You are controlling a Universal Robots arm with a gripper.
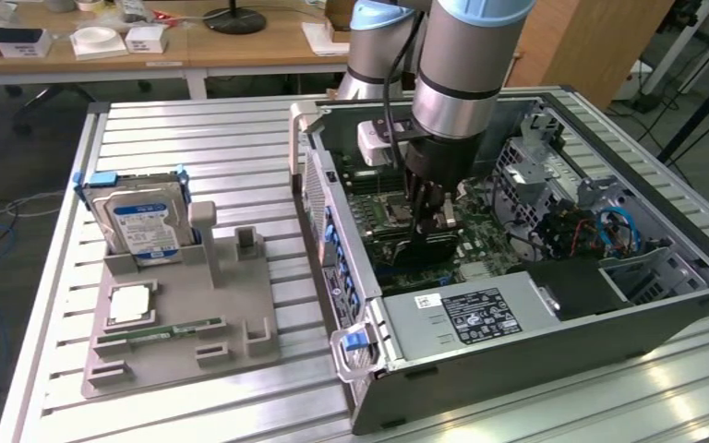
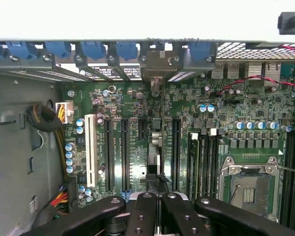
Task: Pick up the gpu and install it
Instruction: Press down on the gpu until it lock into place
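GPU card [image 2: 155, 147] stands on edge over the motherboard [image 2: 226, 118] inside the open computer case [image 1: 601, 341], seen from above as a thin strip running from the gripper up to the case's rear wall, where its silver bracket [image 2: 160, 69] sits among the blue slot clips [image 2: 93, 49]. The gripper [image 2: 157, 209] has its black fingers [image 2: 142, 216] drawn together on the card's top edge, holding it between them. The card lies along the black expansion slots [image 2: 124, 152] of the motherboard, beside the white slot [image 2: 92, 150] and on the near side of the processor socket [image 2: 248, 184]. In the exterior view the arm [image 1: 465, 83] reaches straight down into the case. Outside the case, on the exterior view's left, a grey holder [image 1: 182, 332] on the slatted table [image 1: 207, 138] carries a hard drive [image 1: 143, 226] with a blue-white label, a processor chip [image 1: 130, 303] and a green memory stick [image 1: 163, 332].
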